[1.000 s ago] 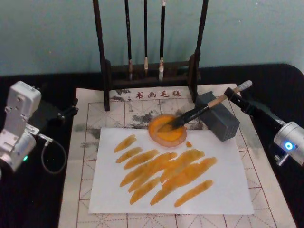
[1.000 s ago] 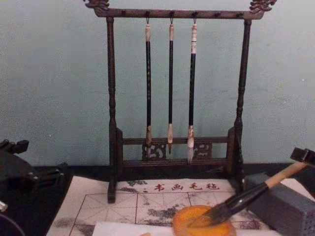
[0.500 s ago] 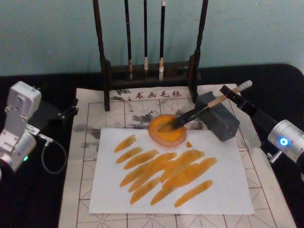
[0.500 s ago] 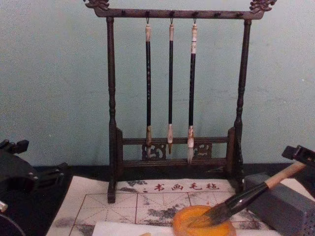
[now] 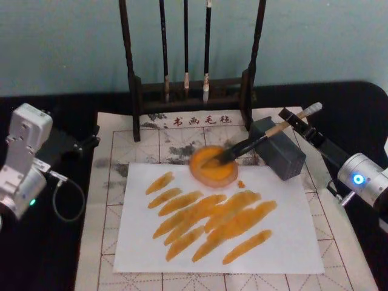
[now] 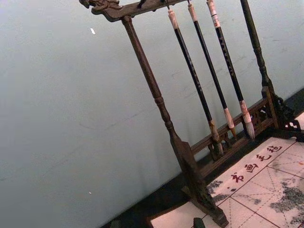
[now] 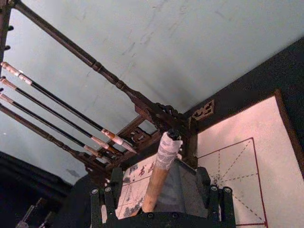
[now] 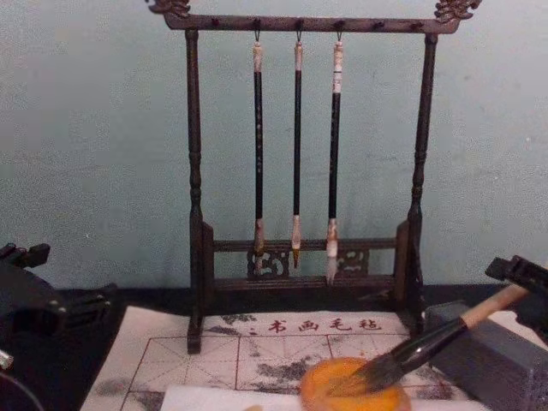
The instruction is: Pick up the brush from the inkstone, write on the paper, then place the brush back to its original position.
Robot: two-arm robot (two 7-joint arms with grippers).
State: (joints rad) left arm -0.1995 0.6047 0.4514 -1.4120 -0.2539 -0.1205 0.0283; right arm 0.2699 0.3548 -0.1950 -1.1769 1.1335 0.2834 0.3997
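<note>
The right gripper has its fingers spread either side of the brush handle, not pinching it. The brush slants, bristles pointing left and nearer into the inkstone, handle propped on the grey block. The inkstone overlaps the paper's far edge, with the grey block to the right. Over the last second the gripper has crept slightly leftward and the brush has stayed put. The left gripper sits parked at the table's left.

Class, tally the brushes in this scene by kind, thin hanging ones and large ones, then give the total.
Thin black brushes hanging on the rack: 3
Large brush resting on the inkstone: 1
Total: 4 brushes
</note>
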